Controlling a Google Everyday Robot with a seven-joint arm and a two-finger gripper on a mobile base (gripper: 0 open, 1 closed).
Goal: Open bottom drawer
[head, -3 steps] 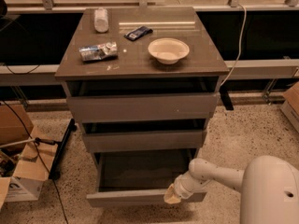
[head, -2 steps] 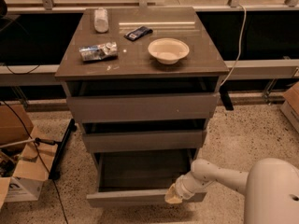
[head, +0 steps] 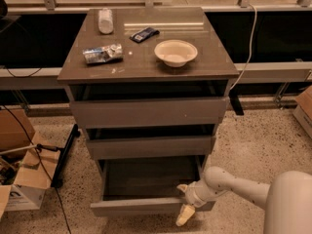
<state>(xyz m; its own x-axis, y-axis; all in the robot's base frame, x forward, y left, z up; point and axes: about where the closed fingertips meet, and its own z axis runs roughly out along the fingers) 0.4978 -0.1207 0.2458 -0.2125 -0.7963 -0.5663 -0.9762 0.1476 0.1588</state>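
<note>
The bottom drawer (head: 141, 206) of the grey-brown cabinet stands pulled out, its flat front panel near the lower frame edge and its shallow grey box (head: 151, 177) showing empty. My gripper (head: 184, 204) is at the right end of that front panel, one pale finger (head: 182, 187) behind the panel's top edge and the other finger (head: 185, 215) in front of it. The white arm comes in from the lower right.
The middle drawer (head: 148, 146) and top drawer (head: 148, 111) above stick out a little. On the cabinet top lie a white bowl (head: 176, 51), a crumpled snack bag (head: 102, 54), a dark packet (head: 145, 34) and a lying bottle (head: 105, 20). Cardboard boxes (head: 19, 179) stand at left.
The gripper has opened wide and shifted slightly; the bottom drawer stands where it was.
</note>
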